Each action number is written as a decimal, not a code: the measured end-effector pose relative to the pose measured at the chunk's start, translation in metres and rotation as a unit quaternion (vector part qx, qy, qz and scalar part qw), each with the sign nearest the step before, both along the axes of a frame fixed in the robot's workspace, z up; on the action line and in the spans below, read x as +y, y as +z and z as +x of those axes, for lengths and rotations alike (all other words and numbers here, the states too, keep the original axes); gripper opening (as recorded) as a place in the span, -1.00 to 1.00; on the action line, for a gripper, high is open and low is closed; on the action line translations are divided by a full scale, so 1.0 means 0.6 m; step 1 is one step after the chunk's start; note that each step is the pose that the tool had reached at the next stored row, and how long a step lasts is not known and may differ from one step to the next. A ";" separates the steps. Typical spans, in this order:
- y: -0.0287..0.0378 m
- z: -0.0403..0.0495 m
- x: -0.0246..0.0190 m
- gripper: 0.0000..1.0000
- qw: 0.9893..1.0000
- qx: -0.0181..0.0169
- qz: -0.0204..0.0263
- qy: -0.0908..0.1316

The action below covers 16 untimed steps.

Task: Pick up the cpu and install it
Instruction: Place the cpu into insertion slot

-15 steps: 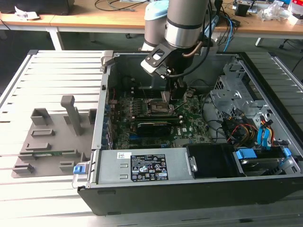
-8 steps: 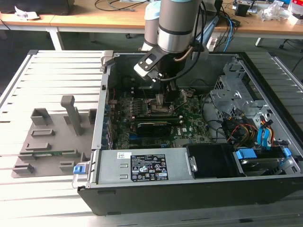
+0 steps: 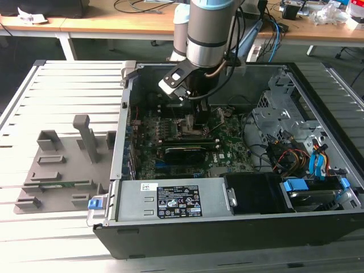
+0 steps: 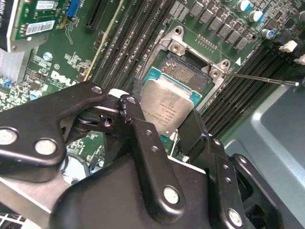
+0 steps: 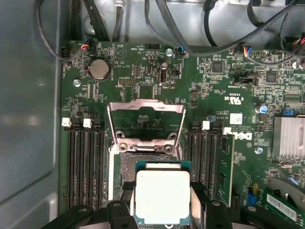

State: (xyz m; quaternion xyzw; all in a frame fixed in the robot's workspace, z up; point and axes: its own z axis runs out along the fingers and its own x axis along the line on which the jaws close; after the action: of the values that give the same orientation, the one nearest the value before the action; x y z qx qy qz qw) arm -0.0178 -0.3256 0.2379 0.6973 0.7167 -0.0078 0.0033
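The fingers [image 4: 138, 129] are closed on the cpu [image 4: 169, 102] from two opposite edges (its silver lid shows in both wrist views), so the gripper [image 5: 162, 205] holds it over the open socket [image 5: 127, 169]; whether chip and socket touch, I cannot tell. The socket's metal frame [image 5: 143, 106] stands lifted just beyond. Around them lies the green motherboard [image 3: 227, 151] inside the black case [image 3: 227, 227]. In the exterior view a grey fixture [image 3: 62, 165] sits at nine o'clock from the case, on the slatted tabletop [image 3: 68, 79]
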 end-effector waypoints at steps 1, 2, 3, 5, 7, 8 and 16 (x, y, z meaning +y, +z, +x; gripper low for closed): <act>-0.002 0.000 0.0012 0.09 1.000 0.000 0.000 -0.001; -0.004 -0.001 0.0030 0.09 1.000 0.000 0.000 -0.001; -0.010 -0.003 0.0060 0.09 1.000 0.000 0.000 -0.001; -0.019 -0.004 0.0100 0.09 1.000 0.000 0.000 -0.001; -0.023 -0.006 0.0139 0.09 1.000 0.000 0.000 -0.001; -0.028 -0.008 0.0151 0.09 1.000 0.000 0.000 -0.001; -0.050 -0.009 0.0173 0.09 1.000 0.000 -0.001 -0.003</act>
State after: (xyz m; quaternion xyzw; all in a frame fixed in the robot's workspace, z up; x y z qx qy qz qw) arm -0.0232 -0.3153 0.2076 0.6997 0.7144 -0.0083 0.0038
